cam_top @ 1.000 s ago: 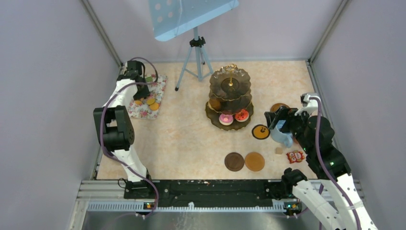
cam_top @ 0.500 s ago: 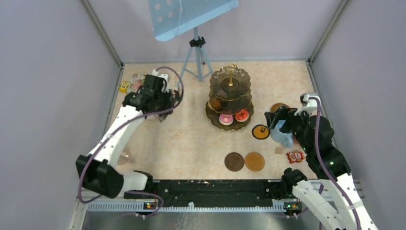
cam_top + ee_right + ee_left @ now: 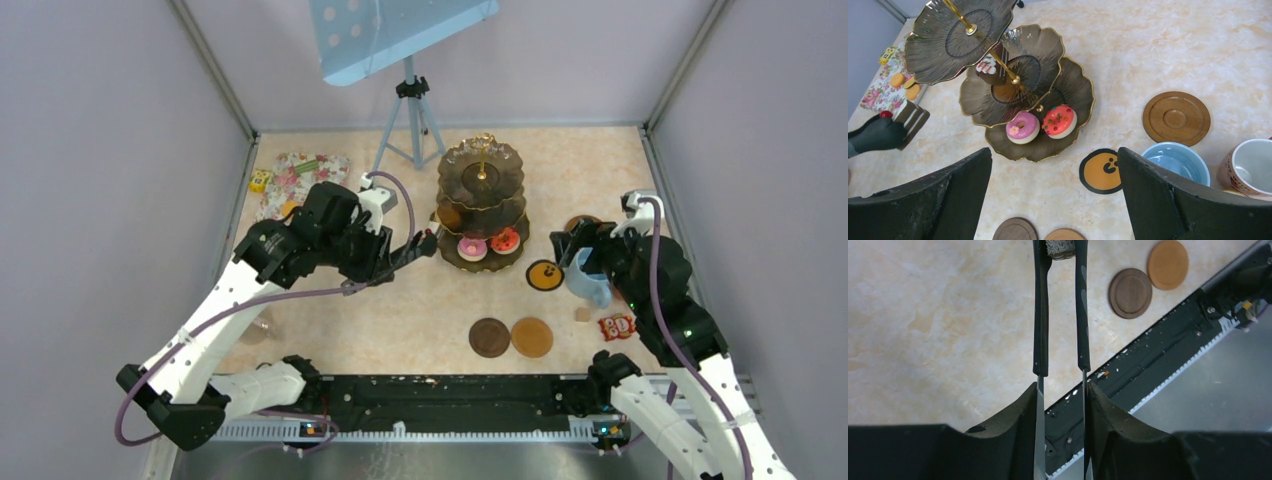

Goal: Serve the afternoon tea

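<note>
Layered cake slice (image 3: 910, 119) is pinched at the tips of black tongs (image 3: 1040, 315) and held near the three-tier stand (image 3: 1073, 95) on the left arm's side, not touching, likely for loading a tier. Tongs are clamped in left gripper (image 3: 1062, 400), keeping fingers off food. Right gripper (image 3: 583, 252) is spread wide, nothing held, parked by light blue mug (image 3: 1175, 161).

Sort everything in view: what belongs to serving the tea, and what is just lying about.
Tea service: three-tier stand, pink cake, red cake, cake slice, orange tarts, blue mug, white mug, brown coasters, floral mat.

Just lying about: red packet, music stand; the black tongs are only a tool.
</note>
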Tool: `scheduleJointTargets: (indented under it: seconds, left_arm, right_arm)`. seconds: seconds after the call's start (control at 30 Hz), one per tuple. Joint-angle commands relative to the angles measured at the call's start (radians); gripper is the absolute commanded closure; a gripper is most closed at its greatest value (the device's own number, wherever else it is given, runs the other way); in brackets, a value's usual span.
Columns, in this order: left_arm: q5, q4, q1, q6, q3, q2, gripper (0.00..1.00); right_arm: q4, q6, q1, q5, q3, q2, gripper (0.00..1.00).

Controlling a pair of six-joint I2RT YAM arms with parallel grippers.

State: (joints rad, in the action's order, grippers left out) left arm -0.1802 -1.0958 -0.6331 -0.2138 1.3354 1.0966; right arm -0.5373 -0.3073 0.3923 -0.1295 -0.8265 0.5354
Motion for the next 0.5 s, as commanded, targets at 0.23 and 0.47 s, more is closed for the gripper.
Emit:
scheduleJointTargets:
  seconds: [0.23,0.47]
  left_arm:
    - [-0.097,0.169,-0.091,0.058,0.106,0.088,0.81]
    - [-0.052,0.211,-0.137,0.092,0.153,0.213,0.80]
  right_arm:
    - [0.037,-0.009,0.012,-0.002,-0.049,0.005,0.07]
    - [0.014,-0.006,0.011,-0.023,-0.059,-0.010,0.07]
